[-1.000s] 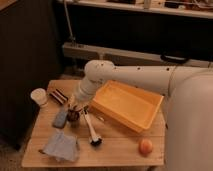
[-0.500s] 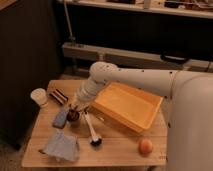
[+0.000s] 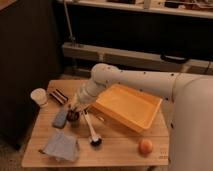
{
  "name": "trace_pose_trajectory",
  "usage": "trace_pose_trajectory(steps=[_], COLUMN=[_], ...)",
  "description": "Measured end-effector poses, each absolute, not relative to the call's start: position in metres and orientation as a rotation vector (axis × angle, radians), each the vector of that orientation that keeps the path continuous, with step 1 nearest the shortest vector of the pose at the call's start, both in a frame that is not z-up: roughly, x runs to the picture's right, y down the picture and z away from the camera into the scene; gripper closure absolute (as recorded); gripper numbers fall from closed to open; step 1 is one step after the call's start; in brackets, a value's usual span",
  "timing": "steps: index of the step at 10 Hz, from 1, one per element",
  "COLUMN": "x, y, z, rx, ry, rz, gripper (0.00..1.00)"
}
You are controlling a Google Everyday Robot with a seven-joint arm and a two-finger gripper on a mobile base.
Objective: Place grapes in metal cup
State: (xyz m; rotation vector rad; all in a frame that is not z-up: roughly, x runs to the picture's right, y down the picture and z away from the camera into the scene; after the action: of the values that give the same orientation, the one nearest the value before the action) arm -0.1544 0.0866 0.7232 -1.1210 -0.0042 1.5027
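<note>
At left centre of the frame, your gripper [image 3: 75,109] hung over the metal cup [image 3: 73,116] on the worktop [image 3: 117,146]; you couldn't tell its jaws' state. Dark grapes [image 3: 73,114] seemingly sat at the cup's mouth. No writing was legible. Right of it, the orange tray [image 3: 128,105] held nothing visible.

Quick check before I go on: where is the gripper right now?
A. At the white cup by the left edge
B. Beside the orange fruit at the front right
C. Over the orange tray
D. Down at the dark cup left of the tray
D. The gripper is low over the metal cup, between the orange tray and the white cup, well away from the orange fruit.
</note>
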Motion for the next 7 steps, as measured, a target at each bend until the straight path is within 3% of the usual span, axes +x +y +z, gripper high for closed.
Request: trace_pose_trajectory(steps=[3,5,7], x=[-0.1574,-0.1587,-0.1601], y=[0.0905,0.0931,0.0948], z=[0.7218,0.7223,0.7244], rx=[-1.113,-1.103,-1.084], ry=[-0.039,-0.045,-0.048], rz=[1.48,1.47,1.464], gripper=[0.98,0.84,0.61])
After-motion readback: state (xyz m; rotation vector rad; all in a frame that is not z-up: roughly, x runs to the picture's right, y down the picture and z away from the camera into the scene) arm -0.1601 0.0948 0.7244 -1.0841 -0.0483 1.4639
